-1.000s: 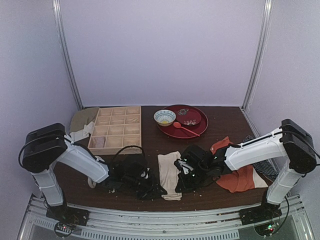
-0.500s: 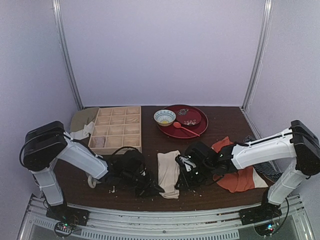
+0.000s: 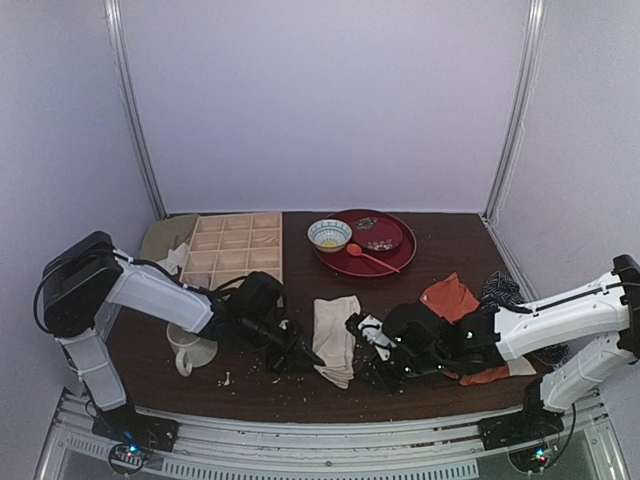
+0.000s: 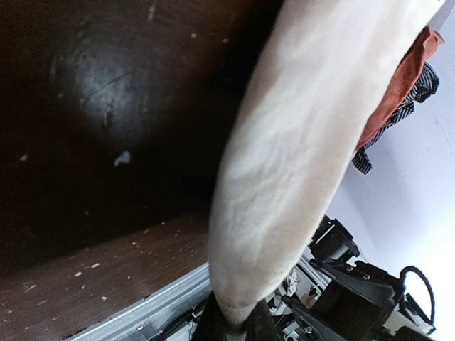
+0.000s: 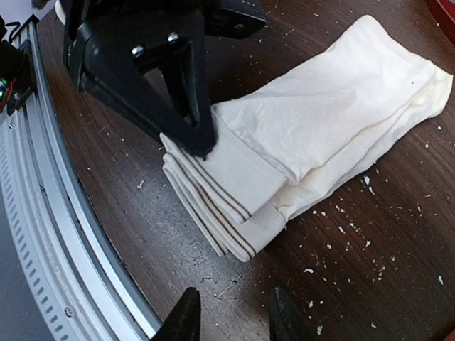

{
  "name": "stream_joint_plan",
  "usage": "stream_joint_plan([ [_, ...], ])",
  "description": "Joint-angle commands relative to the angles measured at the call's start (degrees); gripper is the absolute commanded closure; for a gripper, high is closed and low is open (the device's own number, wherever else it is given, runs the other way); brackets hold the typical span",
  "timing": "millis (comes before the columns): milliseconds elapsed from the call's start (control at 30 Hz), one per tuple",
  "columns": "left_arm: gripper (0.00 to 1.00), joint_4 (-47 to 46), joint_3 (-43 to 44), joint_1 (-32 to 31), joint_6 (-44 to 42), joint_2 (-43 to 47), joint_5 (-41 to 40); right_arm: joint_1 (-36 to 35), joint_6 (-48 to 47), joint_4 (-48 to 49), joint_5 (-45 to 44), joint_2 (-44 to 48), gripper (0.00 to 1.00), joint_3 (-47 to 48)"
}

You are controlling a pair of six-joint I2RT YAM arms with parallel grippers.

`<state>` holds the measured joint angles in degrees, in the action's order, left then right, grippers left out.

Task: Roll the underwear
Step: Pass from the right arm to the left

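- The underwear (image 3: 336,335) lay on the table (image 3: 440,250), near the middle of its front edge and between the two arms. The mug (image 3: 188,348) stood off to its left and the orange-red garment (image 3: 450,298) lay to its right, both apart from it.
- It was folded lengthwise into a narrow, layered strip running away from the arms. The striped waistband end was nearest the front edge. No view showed a coil at either end.
- The left gripper (image 3: 303,354) was clamped on the left corner of that waistband end. The right wrist view showed its black fingertips (image 5: 195,141) pinching the layers. Its own camera showed the cloth running straight down into the jaws.
- I could not tell whether the pinched corner was lifted off the wood. The rest of the strip lay flat.
- The right gripper (image 5: 231,316) hung just beside the near end. Its jaws were partly apart with nothing between them, and it was not touching the cloth.
- My read: the folding stage was done, and the rolling itself was not begun, or barely. What was left was the whole roll, from the waistband end to the far end, and then setting the bundle down so it would hold.
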<state>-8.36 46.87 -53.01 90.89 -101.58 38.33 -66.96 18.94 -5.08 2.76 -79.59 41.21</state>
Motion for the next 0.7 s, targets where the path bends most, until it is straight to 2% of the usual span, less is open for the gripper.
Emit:
stream_joint_plan([
  [0,1.0,2.18,1.45,1.09,-0.72,0.53,4.86,-4.9,-10.34,4.73,-13.44,0.78,0.67,-2.28],
  [167,1.0,3.04,1.9,1.4,-0.98,-0.05,6.15,-7.97,-15.13,8.96,-19.4,-0.2,0.59,-2.9],
  [300,1.0,3.63,1.95,1.47,-1.25,-0.1,6.32,-9.73,-18.5,6.36,-22.19,-4.36,0.56,1.53],
  [367,1.0,3.53,1.82,1.51,-1.25,-0.12,6.32,-10.16,-19.61,6.23,-22.57,-6.76,0.52,3.3],
  [667,1.0,2.73,1.18,1.81,-0.98,-0.31,6.58,-11.35,-23.94,10.6,-23.28,-12.64,0.43,6.45],
])
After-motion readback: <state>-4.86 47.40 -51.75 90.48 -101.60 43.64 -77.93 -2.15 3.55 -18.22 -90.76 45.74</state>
